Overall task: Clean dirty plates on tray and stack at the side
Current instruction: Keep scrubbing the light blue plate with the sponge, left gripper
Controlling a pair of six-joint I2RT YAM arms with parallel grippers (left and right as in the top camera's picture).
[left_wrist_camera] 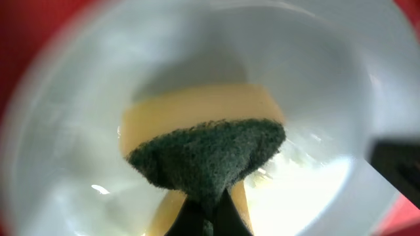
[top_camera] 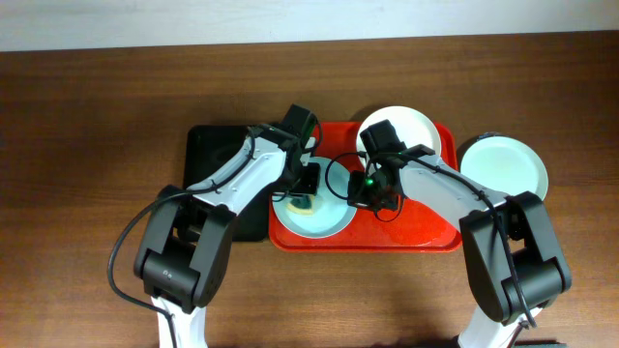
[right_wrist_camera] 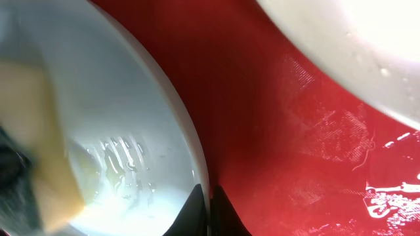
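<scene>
A pale mint-blue plate [top_camera: 324, 217] lies on the left half of the red tray [top_camera: 426, 232]. My left gripper [top_camera: 308, 188] is shut on a yellow sponge with a green scouring face [left_wrist_camera: 207, 147] and presses it onto this plate [left_wrist_camera: 59, 157]. My right gripper [top_camera: 360, 188] is shut on the plate's right rim [right_wrist_camera: 187, 151], one finger inside and one outside [right_wrist_camera: 209, 196]. Smeared liquid shows on the plate [right_wrist_camera: 121, 170]. A white plate [top_camera: 406, 130] lies at the tray's back right. Another mint-blue plate [top_camera: 505, 164] rests on the table right of the tray.
A narrower black tray [top_camera: 208, 155] lies directly left of the red tray, under my left arm. The brown wooden table [top_camera: 87, 145] extends to both sides and toward the front.
</scene>
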